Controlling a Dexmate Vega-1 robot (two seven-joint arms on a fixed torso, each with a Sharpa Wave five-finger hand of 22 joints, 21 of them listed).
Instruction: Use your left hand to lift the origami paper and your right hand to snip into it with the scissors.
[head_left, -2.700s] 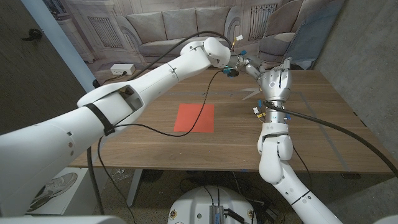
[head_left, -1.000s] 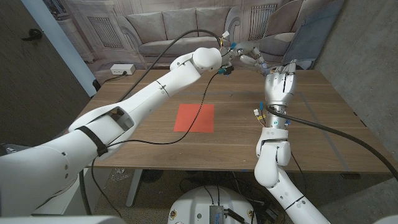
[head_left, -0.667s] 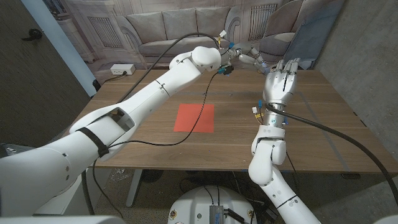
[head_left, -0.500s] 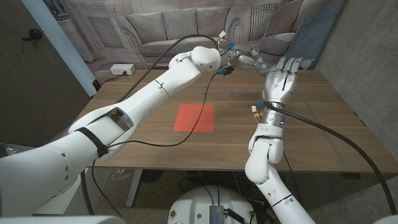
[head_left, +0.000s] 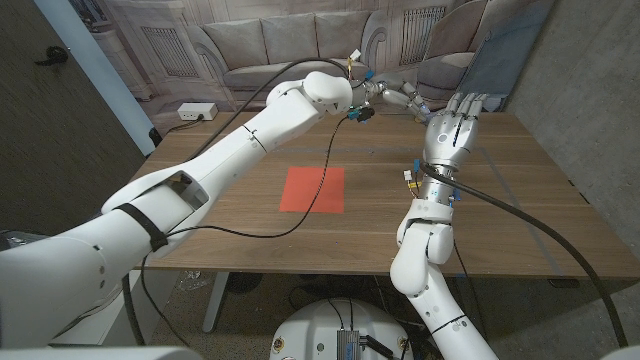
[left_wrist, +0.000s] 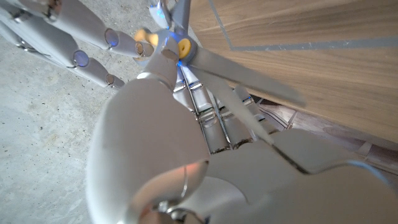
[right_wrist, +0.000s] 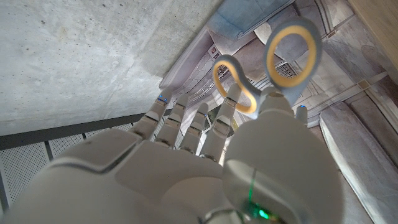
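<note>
2 robot hands hover over the far side of the desk (head_left: 520, 215), well beyond the red origami paper (head_left: 312, 189) lying flat mid-desk. Right robot hand (head_left: 452, 130) stands upright, open, the scissors' grey-and-yellow loops above its fingers. Left robot hand (head_left: 392, 94), just beside it, fingers extended, grasps the scissors. No readable writing anywhere.

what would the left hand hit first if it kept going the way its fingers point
Probably the right hand: the left hand reaches across the table's far side with its fingers aimed at it. The scissors sit in the left hand itself, but depth leaves it uncertain.
</note>
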